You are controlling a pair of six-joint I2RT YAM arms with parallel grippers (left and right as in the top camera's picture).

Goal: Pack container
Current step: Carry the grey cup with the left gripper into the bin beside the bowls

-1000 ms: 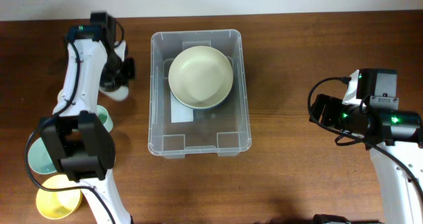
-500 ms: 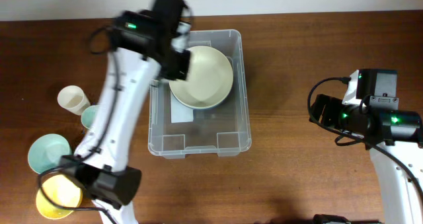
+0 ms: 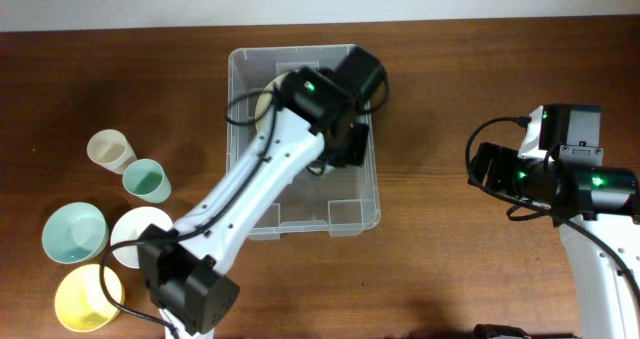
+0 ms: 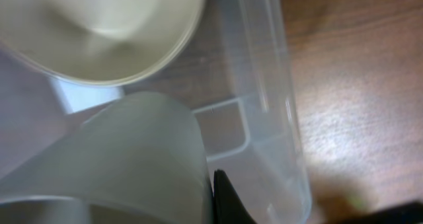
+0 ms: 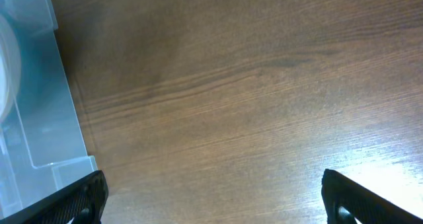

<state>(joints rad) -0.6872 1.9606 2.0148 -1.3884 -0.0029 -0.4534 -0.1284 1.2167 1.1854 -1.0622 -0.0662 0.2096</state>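
Your large clear rectangular plastic tub [image 3: 300, 214] sits at the middle of the brown wooden tabletop [image 3: 450, 99], with its long sides running from 12 to 6 o'clock. A round cream-coloured bowl [image 4: 99, 32] lies inside it toward the 12 o'clock end. The bowl lies partly over the white label [image 4: 82, 95] on the tub's base.

Your left arm reaches in from about 7 o'clock and puts the left tool [image 3: 342, 147] inside the tub's outline, close to its 3 o'clock wall. That tool is clenched on a pale translucent plastic cup [image 4: 119, 164]. In the left wrist view the cup fills the lower left, just beside the bowl and above the tub's floor — you cannot tell whether it touches that floor.

Your right tool [image 5: 211, 201] is released, its two dark fingertips spread wide. It hangs over bare wood at 3 o'clock, well apart from the tub; only one side of the tub and part of the bowl show at the left edge of the right wrist view.

Outside the tub, out at 9 o'clock, stand a cream plastic cup [image 3: 110, 149] and a mint-green plastic cup [image 3: 148, 180], near each other. Toward 8 o'clock lie three round bowls — a mint-green bowl [image 3: 75, 231], a white bowl [image 3: 128, 235] partly under the left arm, and a yellow bowl [image 3: 85, 297].
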